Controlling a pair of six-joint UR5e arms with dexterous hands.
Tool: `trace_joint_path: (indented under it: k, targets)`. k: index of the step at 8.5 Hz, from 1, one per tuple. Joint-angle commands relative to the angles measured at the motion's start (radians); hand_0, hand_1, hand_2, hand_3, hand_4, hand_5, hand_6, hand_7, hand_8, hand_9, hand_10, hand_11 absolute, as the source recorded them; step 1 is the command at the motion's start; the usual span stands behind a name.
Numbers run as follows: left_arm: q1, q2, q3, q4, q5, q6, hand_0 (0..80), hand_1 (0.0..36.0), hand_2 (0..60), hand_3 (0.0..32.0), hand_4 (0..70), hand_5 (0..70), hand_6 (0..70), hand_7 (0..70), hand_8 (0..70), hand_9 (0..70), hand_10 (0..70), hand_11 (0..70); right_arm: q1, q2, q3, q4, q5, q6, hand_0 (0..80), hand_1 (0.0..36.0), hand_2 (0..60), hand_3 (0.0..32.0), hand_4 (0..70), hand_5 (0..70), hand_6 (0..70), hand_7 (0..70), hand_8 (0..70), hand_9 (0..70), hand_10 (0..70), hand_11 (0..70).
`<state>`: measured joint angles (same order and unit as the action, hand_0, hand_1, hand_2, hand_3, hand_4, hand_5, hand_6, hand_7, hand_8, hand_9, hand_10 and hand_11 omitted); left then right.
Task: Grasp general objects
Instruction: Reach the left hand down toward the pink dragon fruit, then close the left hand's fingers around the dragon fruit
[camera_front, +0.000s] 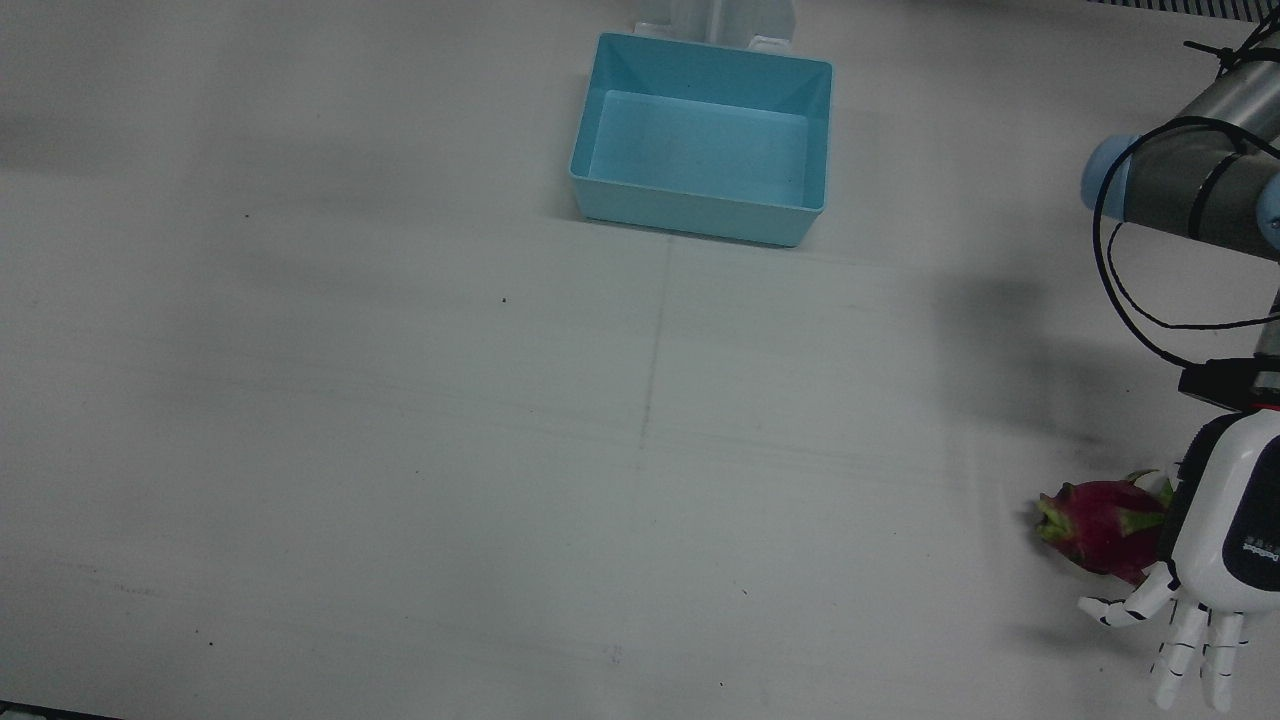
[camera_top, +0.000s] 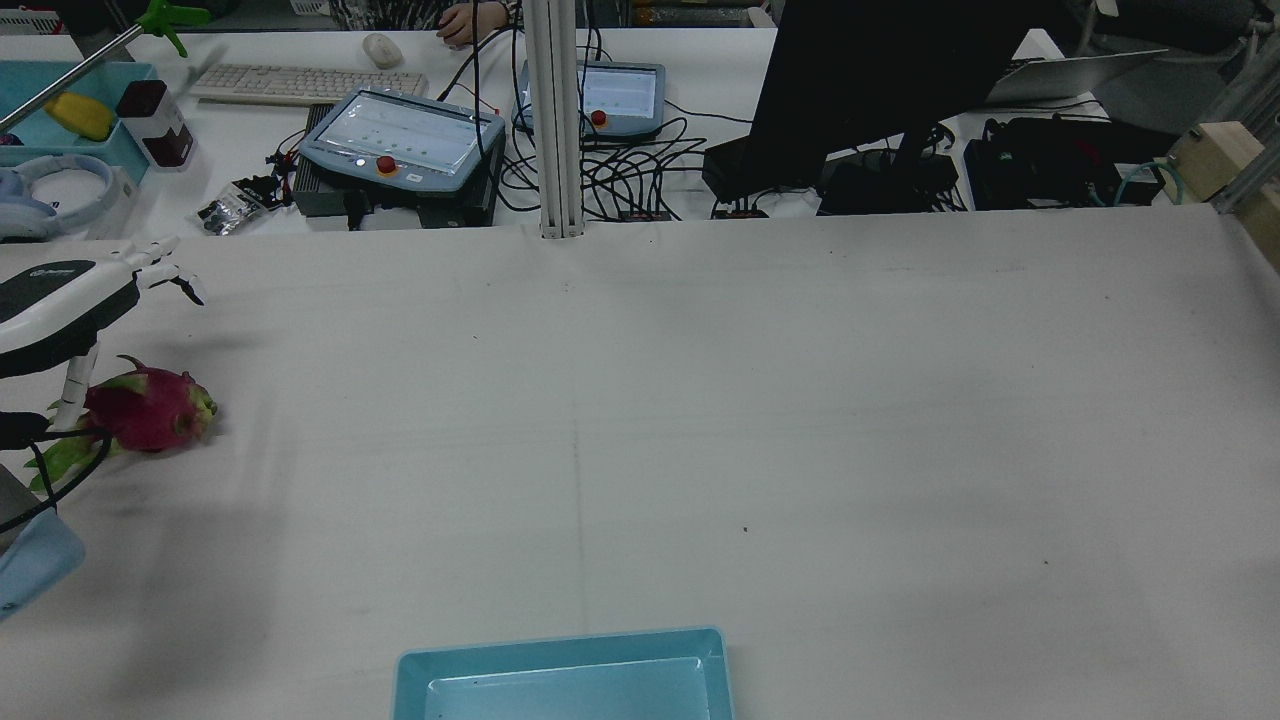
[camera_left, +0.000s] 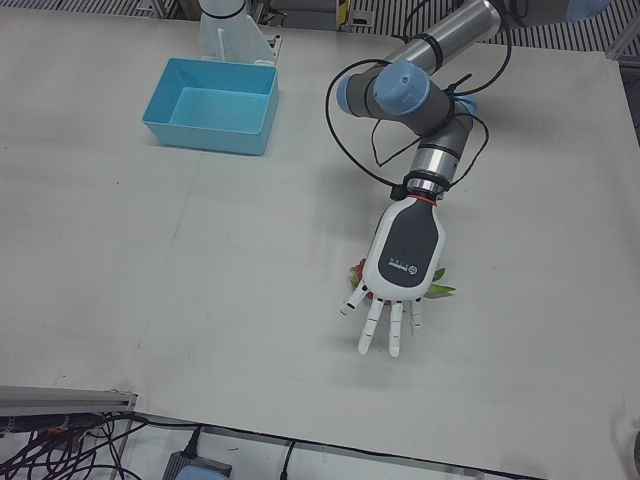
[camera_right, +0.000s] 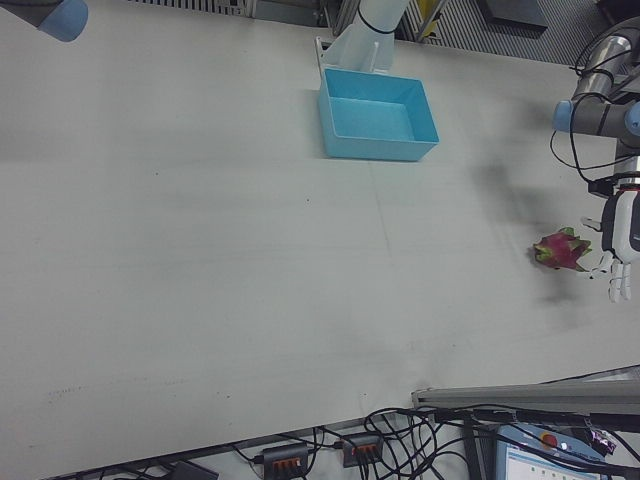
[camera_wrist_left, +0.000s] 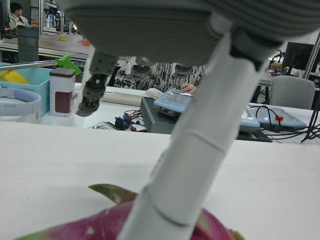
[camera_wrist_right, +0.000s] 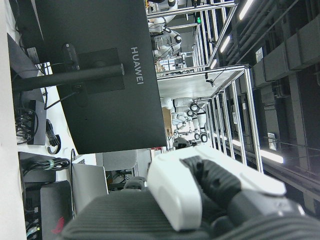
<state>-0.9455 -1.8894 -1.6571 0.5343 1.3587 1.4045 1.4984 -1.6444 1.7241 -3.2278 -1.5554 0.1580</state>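
A pink dragon fruit (camera_front: 1100, 525) with green scales lies on the white table near the robot's left edge; it also shows in the rear view (camera_top: 150, 408) and the right-front view (camera_right: 560, 250). My left hand (camera_front: 1225, 530) hovers palm-down just over it, open, fingers stretched out and apart. In the rear view the hand (camera_top: 55, 300) is above the fruit and its thumb reaches down beside it. In the left-front view the hand (camera_left: 405, 255) hides most of the fruit. In the left hand view the fruit (camera_wrist_left: 100, 227) lies right below the fingers (camera_wrist_left: 190, 165). My right hand (camera_wrist_right: 200, 200) shows only partly in its own view.
A light blue bin (camera_front: 700, 205) stands empty at the robot's side of the table, in the middle, far from the fruit. Behind the table's far edge are a monitor (camera_top: 850, 80), teach pendants (camera_top: 400, 135) and cables.
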Motion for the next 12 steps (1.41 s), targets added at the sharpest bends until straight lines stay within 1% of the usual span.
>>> trace_joint_path:
  k: [1,2,4,5,8,9,10,11,12]
  targets:
    - [0.030,0.009,0.031,-0.007,-0.026,0.014,80.0,36.0,7.9,32.0,0.0,42.2,0.0,3.9,7.0,0.0,0.0,0.0,-0.001,0.000,-0.001,0.000,0.000,0.000,0.0,0.0,0.0,0.0,0.0,0.0,0.0,0.0,0.0,0.0,0.0,0.0]
    - [0.030,0.012,0.031,-0.005,-0.026,0.017,80.0,36.0,7.3,32.0,0.0,42.2,0.0,3.5,6.6,0.0,0.0,0.0,-0.001,0.000,-0.001,0.000,0.000,0.000,0.0,0.0,0.0,0.0,0.0,0.0,0.0,0.0,0.0,0.0,0.0,0.0]
    - [0.074,0.012,0.036,0.000,-0.030,0.019,80.0,36.0,8.8,32.0,0.0,43.3,0.0,3.1,6.7,0.0,0.0,0.8,-0.001,0.000,-0.001,0.000,0.000,0.000,0.0,0.0,0.0,0.0,0.0,0.0,0.0,0.0,0.0,0.0,0.0,0.0]
    - [0.097,0.013,0.036,0.003,-0.052,0.019,80.0,36.0,8.3,32.0,0.0,43.8,0.0,3.3,7.0,0.0,0.0,0.9,-0.001,0.000,-0.001,0.000,0.000,0.000,0.0,0.0,0.0,0.0,0.0,0.0,0.0,0.0,0.0,0.0,0.0,0.0]
    - [0.103,0.023,0.037,0.000,-0.058,0.019,80.0,36.0,7.8,32.0,0.0,45.2,0.0,3.7,7.2,0.0,0.0,1.3,-0.001,0.000,-0.001,0.000,0.000,0.000,0.0,0.0,0.0,0.0,0.0,0.0,0.0,0.0,0.0,0.0,0.0,0.0]
    - [0.103,0.035,0.039,-0.014,-0.070,0.019,80.0,36.0,7.8,32.0,0.0,43.7,0.0,3.2,7.2,0.0,0.0,1.2,-0.001,0.000,-0.001,0.000,0.000,0.000,0.0,0.0,0.0,0.0,0.0,0.0,0.0,0.0,0.0,0.0,0.0,0.0]
    - [0.106,0.055,0.037,-0.031,-0.114,0.021,80.0,36.0,7.1,32.0,0.0,43.9,0.0,3.0,7.3,0.0,0.0,1.3,-0.001,0.000,-0.001,0.000,0.000,0.000,0.0,0.0,0.0,0.0,0.0,0.0,0.0,0.0,0.0,0.0,0.0,0.0]
    - [0.106,0.068,0.039,-0.052,-0.125,0.021,80.0,36.0,8.3,32.0,0.0,46.5,0.0,3.5,8.1,0.0,0.0,1.7,-0.001,0.000,-0.001,0.000,0.000,0.000,0.0,0.0,0.0,0.0,0.0,0.0,0.0,0.0,0.0,0.0,0.0,0.0]
    - [0.117,0.075,0.051,-0.059,-0.130,0.021,80.0,36.0,13.6,32.0,0.0,70.0,0.0,14.3,11.7,1.4,1.1,5.5,-0.001,0.000,-0.001,0.000,0.000,0.000,0.0,0.0,0.0,0.0,0.0,0.0,0.0,0.0,0.0,0.0,0.0,0.0]
